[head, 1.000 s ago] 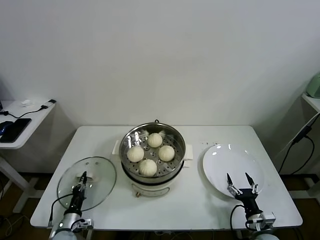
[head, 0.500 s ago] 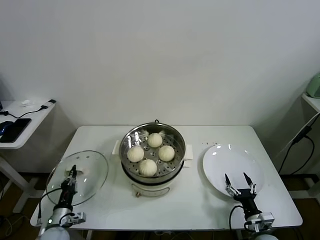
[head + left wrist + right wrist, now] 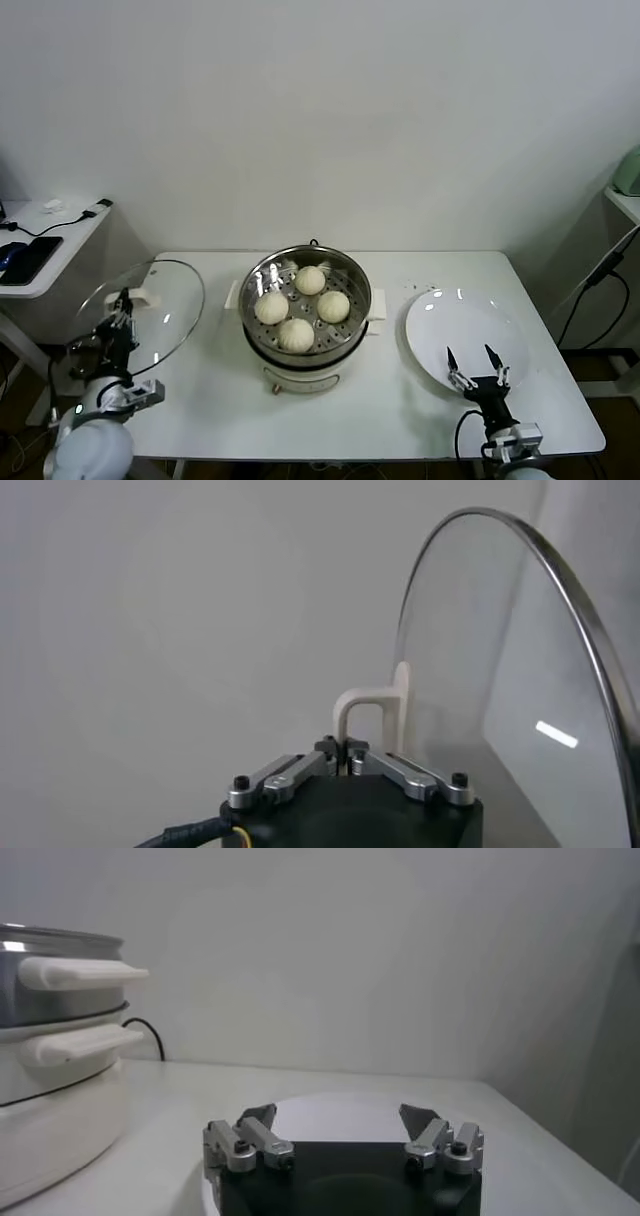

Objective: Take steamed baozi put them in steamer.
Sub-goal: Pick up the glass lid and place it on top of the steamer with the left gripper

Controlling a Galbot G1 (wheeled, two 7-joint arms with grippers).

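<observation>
- The 4 round cream-white steamed baozi [image 3: 301,307] sit in the shiny steel steamer [image 3: 306,311] at frame centre.
- Left end effector [image 3: 349,759], clamped on the white handle of the round glass lid [image 3: 135,318], holds it tilted at left: level it, centre it over the rim.
- Right end effector [image 3: 473,367] waits, fingers apart, over the flat white plate [image 3: 466,339].

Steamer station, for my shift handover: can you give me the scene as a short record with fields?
steamer: centre of table, uncovered
baozi: four, on the perforated tray inside
glass lid: lifted off the table, tilted, at the table's left edge
left gripper: shut on the lid's white handle
plate: right of steamer, empty
right gripper: open, at the plate's near edge
</observation>
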